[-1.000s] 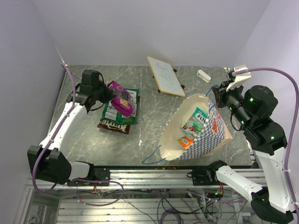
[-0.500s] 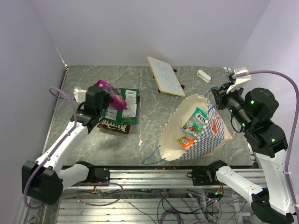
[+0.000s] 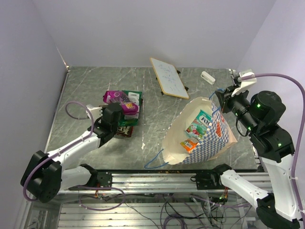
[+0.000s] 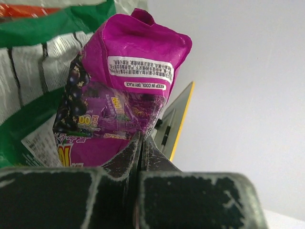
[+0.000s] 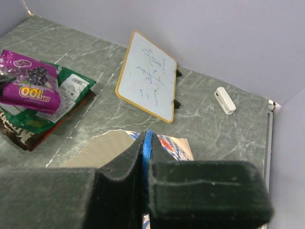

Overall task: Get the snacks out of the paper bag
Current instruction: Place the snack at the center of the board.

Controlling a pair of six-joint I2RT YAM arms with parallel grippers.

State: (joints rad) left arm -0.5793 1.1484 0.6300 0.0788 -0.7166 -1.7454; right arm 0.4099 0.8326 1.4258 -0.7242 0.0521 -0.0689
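Left wrist – L fingers (image 4: 137, 150) tight on edge of magenta snack (image 4: 125, 90); R fingers (image 5: 133, 153) tight on cord (image 5: 148, 142) of paper bag (image 5: 97, 150).

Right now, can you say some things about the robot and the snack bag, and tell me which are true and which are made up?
1. The right gripper pinches the bag's blue cord handle. True.
2. The paper bag is empty. False: colourful snack packets show inside it.
3. The magenta packet is held above a green packet. True.
4. The white board is inside the bag. False: it lies on the table, behind the bag.
5. The left gripper is wide open. False: its fingers are shut at the magenta packet's edge.
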